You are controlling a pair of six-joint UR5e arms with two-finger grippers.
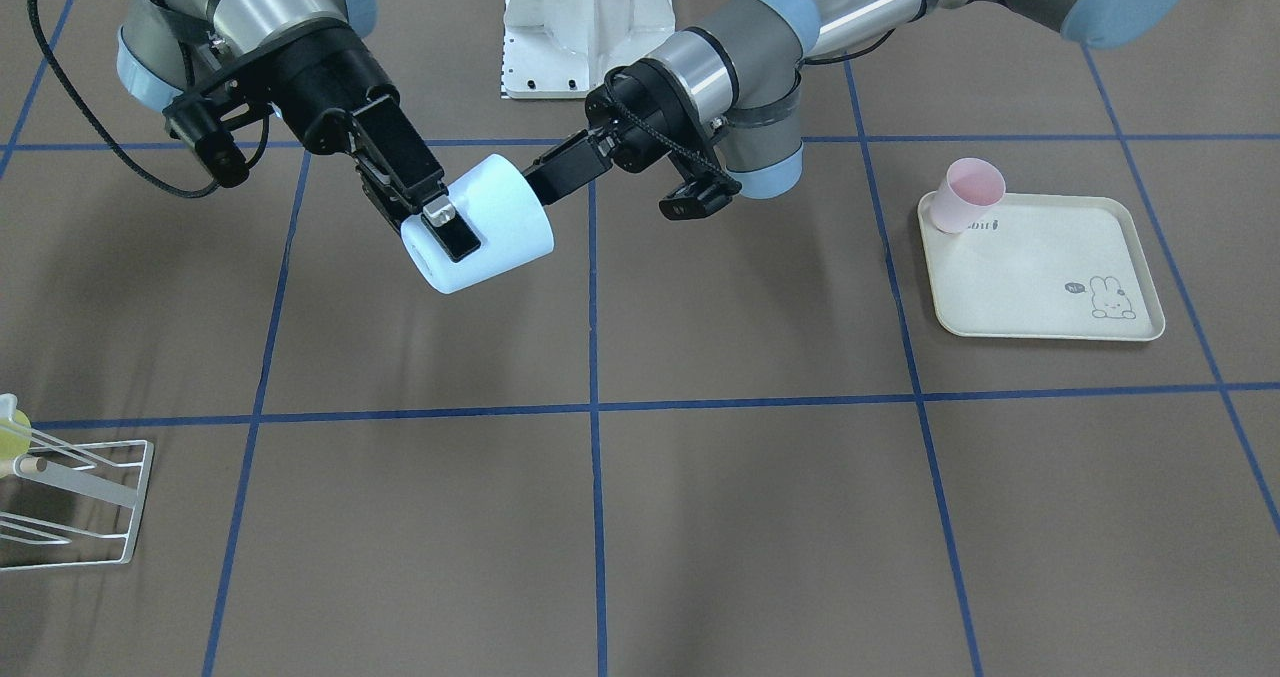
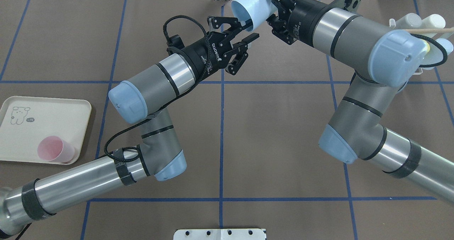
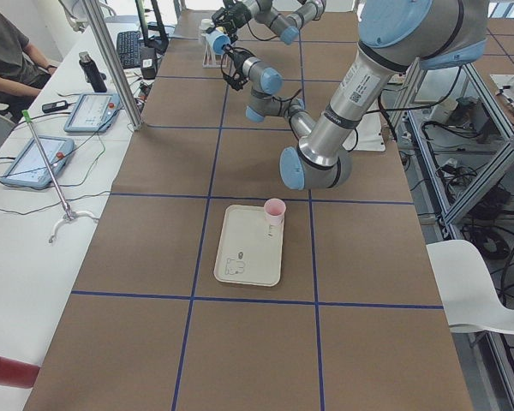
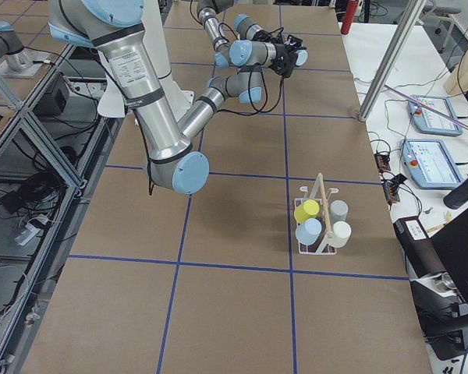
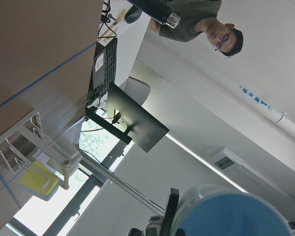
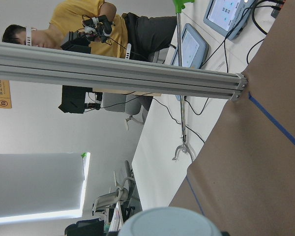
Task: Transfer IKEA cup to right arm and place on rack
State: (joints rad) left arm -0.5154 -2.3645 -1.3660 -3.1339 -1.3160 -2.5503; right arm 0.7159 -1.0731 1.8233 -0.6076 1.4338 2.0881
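One cup [image 2: 253,6]: right pincer [image 1: 440,219] is clamping it, left pincer [image 2: 251,28] is gaping apart; withdraw left straight, clearing rim.

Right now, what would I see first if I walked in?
The right gripper is shut on a pale blue cup held in mid-air, and the left gripper is open at its rim. A pink cup sits on a corner of the cream tray.
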